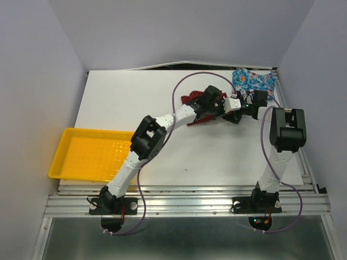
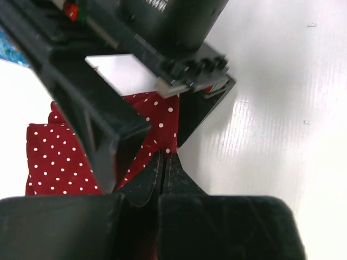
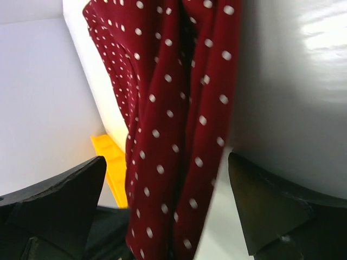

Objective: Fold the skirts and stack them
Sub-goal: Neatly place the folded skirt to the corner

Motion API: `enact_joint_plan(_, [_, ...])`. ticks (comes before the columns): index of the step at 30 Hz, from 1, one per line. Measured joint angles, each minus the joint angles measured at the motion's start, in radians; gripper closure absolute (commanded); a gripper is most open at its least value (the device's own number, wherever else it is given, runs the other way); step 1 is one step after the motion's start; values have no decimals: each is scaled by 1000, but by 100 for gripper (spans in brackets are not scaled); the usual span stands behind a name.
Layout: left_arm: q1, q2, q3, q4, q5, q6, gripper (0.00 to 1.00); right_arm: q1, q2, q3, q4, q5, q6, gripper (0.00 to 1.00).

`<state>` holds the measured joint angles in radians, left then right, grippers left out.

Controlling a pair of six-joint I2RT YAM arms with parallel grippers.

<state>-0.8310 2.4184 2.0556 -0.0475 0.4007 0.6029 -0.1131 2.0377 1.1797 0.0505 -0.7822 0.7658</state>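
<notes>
The white desk (image 1: 217, 157) fills the top view, and both arms reach over it toward 12 o'clock. The left arm (image 1: 146, 141) stretches from its base at 7 o'clock up to just right of the middle. The right arm (image 1: 287, 130) rises at 5 o'clock, bends at its elbow near 3 o'clock, and turns its wrist back toward 9 o'clock to meet the other arm. A yellow tray (image 1: 81, 154) lies at 8 o'clock, overhanging the desk's left edge. The blue floral skirt (image 1: 254, 81) lies folded flat in the far corner at 1 o'clock, its near edge under the right wrist. The dark red dotted skirt (image 1: 190, 99) is crumpled at 12 o'clock under and around the two wrists, part showing beyond the left wrist and part on its near side. In the left wrist view the left jaws are pressed tight together, with a fold of the red cloth pinched at their tips. In the right wrist view the right jaws stand wide apart, and the red cloth hangs loose in long folds between them.
</notes>
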Motion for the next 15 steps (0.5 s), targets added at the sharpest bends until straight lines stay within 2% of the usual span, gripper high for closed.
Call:
enact_joint_plan(4, [0,0,0,-1,8,-11,100,25,22,1,78,6,55,2])
enact_joint_plan(6, [0,0,0,-1,9,-18,100,35,28,1,101,18,74,11])
enact_joint_plan(7, [0,0,0,-2,8,-20,100,39,29,1,110,26,77,25])
enact_joint_plan(9, [0,0,0,-2,8,-29,100,49,30,1,121,67,78,39])
enact_joint_plan(10, [0,0,0,-2,7,-31,96,53,33,1,120,91,78,52])
enact_joint_plan(11, [0,0,0,-2,7,-36,89,56,37,1,119,102,75,59])
enact_joint_plan(12, [0,0,0,-2,6,-42,80,62,38,1,118,127,67,66])
enact_joint_plan(13, [0,0,0,-2,4,-55,64,64,39,0,113,158,56,78])
enact_joint_plan(15, [1,0,-2,3,-7,-77,54,68,44,0,108,196,35,92])
